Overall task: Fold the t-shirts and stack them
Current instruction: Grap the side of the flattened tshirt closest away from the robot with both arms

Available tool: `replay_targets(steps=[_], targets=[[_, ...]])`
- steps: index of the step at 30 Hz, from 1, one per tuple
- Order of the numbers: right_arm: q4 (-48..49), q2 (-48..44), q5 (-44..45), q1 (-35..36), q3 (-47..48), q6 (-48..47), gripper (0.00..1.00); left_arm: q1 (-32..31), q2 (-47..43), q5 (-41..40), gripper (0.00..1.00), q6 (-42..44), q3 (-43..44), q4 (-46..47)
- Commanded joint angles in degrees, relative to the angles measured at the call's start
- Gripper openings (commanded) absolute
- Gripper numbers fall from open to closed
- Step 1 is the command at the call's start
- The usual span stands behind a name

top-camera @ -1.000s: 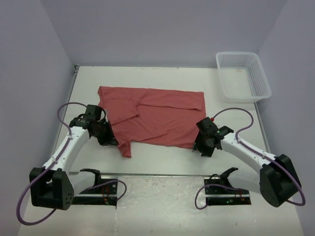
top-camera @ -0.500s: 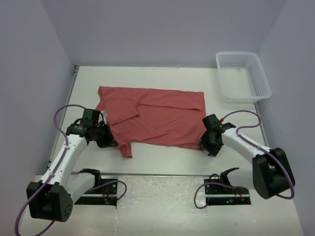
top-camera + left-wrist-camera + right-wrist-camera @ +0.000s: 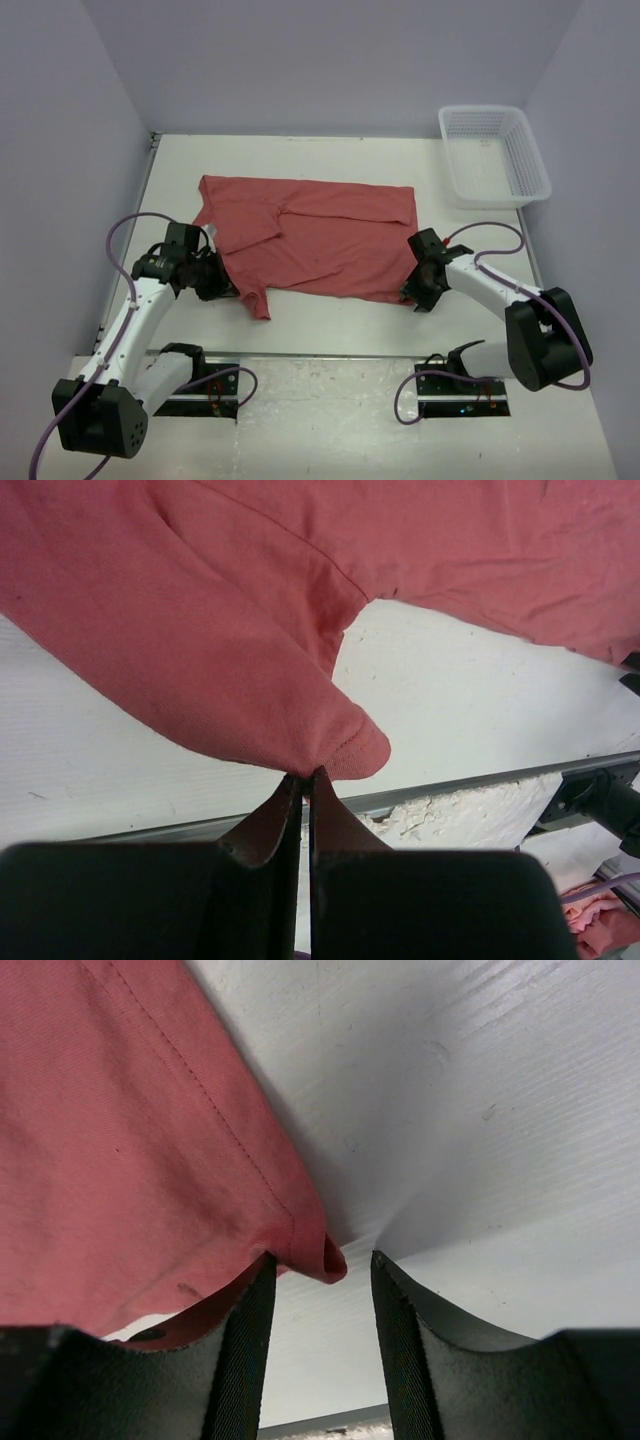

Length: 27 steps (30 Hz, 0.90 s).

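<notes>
The left hand [image 3: 305,777] is closed tight on the sleeve hem of the t-shirt [image 3: 320,235] (partly folded on the desk [image 3: 480,230], nearer its left edge); the right hand [image 3: 322,1260], fingers apart, straddles its near right corner.

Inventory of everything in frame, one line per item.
t-shirt: one, brick red, partly folded mid-table
basket: one, white mesh, far right corner of the table
table: one, white, under everything
left gripper: one, black, shut on the t-shirt's near left edge
right gripper: one, black, open, jaws either side of the t-shirt's near right corner
</notes>
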Motion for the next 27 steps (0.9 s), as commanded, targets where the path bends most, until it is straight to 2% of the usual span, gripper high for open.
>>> replay_targets(steps=[1, 6, 9, 10, 13, 22, 27], targets=[[1.8, 1.9, 2.3, -0.6, 2.1, 1.1, 0.44, 0.4, -1.2, 0.7, 0.00, 1.6, 0.4, -0.4], [2.1, 3.5, 3.1, -0.7, 3.3, 1.0, 0.36, 0.5, -1.7, 0.3, 0.00, 1.0, 0.7, -0.3], [2.2, 4.7, 3.6, -0.6, 3.5, 0.9, 0.24, 0.5, -1.9, -0.4, 0.00, 0.8, 1.1, -0.4], [2.5, 4.7, 3.3, -0.6, 3.2, 0.8, 0.16, 0.5, -1.9, -0.7, 0.00, 0.9, 1.2, -0.6], [2.9, 3.5, 2.8, -0.7, 2.1, 0.8, 0.00, 0.5, -2.2, -2.2, 0.00, 0.9, 1.9, -1.3], [-0.8, -4.1, 2.4, -0.5, 2.3, 0.0, 0.00, 0.9, -5.5, -12.9, 0.00, -0.8, 7.0, -5.3], [-4.2, -5.1, 2.8, -0.5, 5.0, -1.9, 0.00, 2.9, -6.8, -17.2, 0.00, -0.9, 9.0, -7.4]])
